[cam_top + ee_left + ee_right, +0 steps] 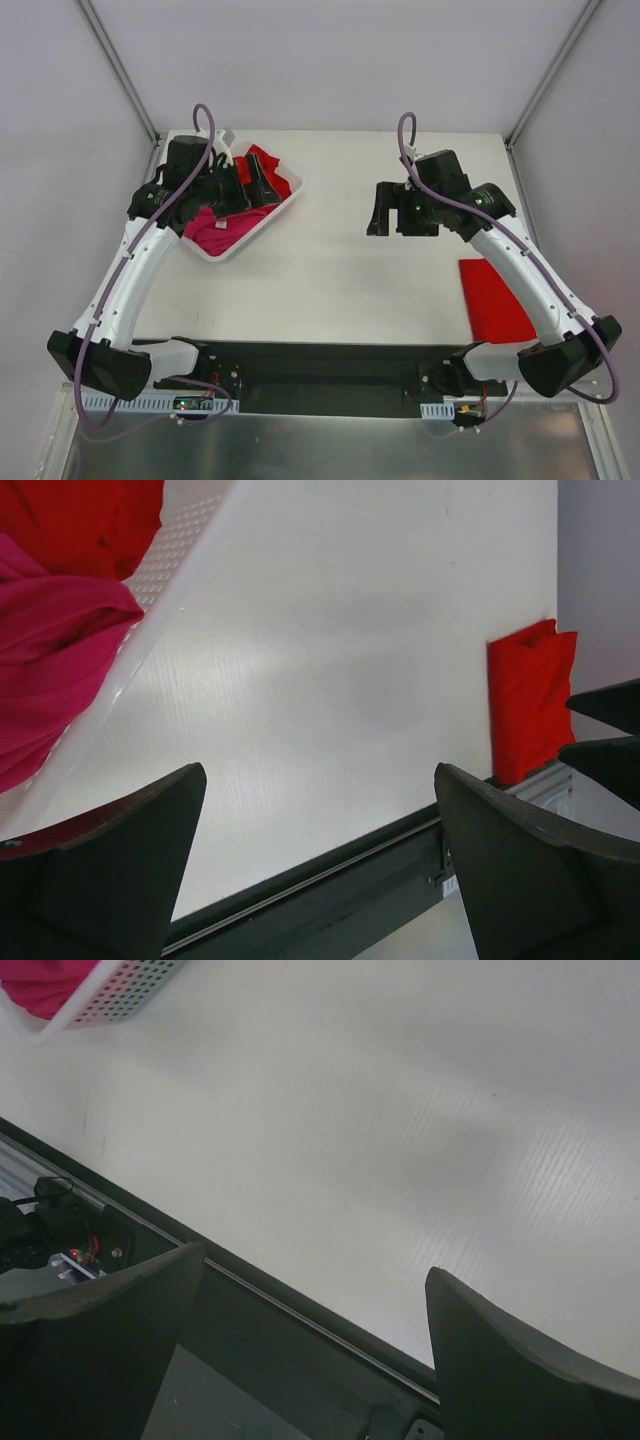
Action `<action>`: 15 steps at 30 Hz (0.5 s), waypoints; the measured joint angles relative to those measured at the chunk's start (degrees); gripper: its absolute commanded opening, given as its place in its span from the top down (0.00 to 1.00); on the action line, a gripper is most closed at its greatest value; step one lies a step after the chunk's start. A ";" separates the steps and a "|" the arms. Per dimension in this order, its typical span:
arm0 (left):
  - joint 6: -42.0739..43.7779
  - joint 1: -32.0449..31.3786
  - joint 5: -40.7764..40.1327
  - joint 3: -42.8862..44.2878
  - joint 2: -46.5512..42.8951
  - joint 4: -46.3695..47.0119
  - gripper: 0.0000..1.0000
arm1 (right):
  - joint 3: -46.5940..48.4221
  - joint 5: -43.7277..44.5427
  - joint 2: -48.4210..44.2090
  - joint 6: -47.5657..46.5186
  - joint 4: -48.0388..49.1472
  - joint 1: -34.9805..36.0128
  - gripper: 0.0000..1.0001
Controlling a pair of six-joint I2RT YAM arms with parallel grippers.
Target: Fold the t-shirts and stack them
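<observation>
A white lattice basket [283,205] at the table's back left holds a crumpled magenta-pink t-shirt [222,230] and a bright red t-shirt [275,172]. My left gripper [256,188] hovers over the basket, open and empty. In the left wrist view [320,780] the magenta shirt [50,670] and the red shirt [85,520] lie to the left behind the basket rim [150,605]. A folded red t-shirt [494,300] lies flat at the right near my right arm's base, also visible in the left wrist view [530,705]. My right gripper [381,214] hangs open over the table's middle [315,1280], holding nothing.
The black rail [320,360] carrying the arm bases runs along the table's near edge. Grey walls and metal frame posts [120,70] enclose the back and sides. The basket corner [120,990] shows at the top left of the right wrist view.
</observation>
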 measured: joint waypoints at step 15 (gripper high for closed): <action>4.96 1.70 -21.68 7.85 16.92 -18.86 0.01 | 2.56 5.31 0.37 -2.34 -6.10 -1.20 0.04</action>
